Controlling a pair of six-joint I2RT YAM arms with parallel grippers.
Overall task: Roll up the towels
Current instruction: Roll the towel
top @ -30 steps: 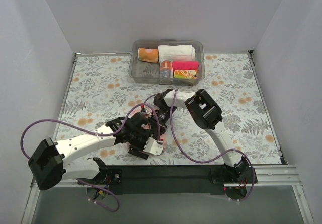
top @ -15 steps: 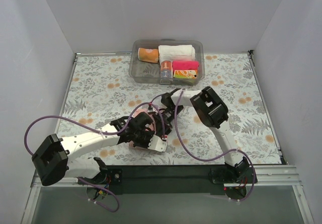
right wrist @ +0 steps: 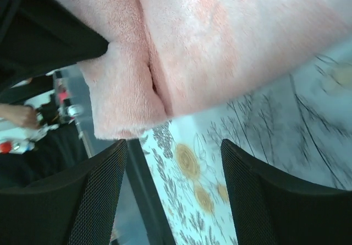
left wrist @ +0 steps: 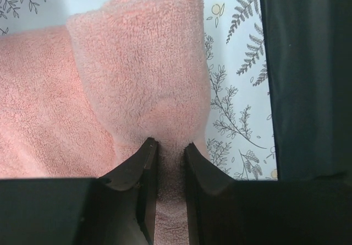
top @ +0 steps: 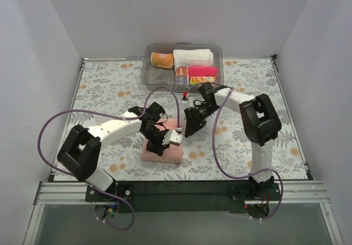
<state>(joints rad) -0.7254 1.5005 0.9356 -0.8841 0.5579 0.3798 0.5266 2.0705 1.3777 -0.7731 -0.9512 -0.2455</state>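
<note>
A: Where is the salmon-pink terry towel [top: 165,157] found?
B: It is laid folded on the floral worktop [top: 110,91], toward the near edge; a fold is pinched by the left pincer [left wrist: 171,146]; the right pincer [right wrist: 176,190] is spread just beside it, with nothing gripped.
A: What is held in the clear plastic bin [top: 183,44]?
B: An orange roll [top: 162,60], a white rolled towel [top: 192,56] and a hot-pink roll [top: 202,70] are seen inside; the bin is set at the far edge.

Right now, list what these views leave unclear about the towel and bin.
Top view: left end effector hides much of the pink towel.
Left wrist: towel runs off the left edge.
Right wrist: towel cut by the top edge; table blurred.
Top view: the bin holds items too small to identify.
</note>
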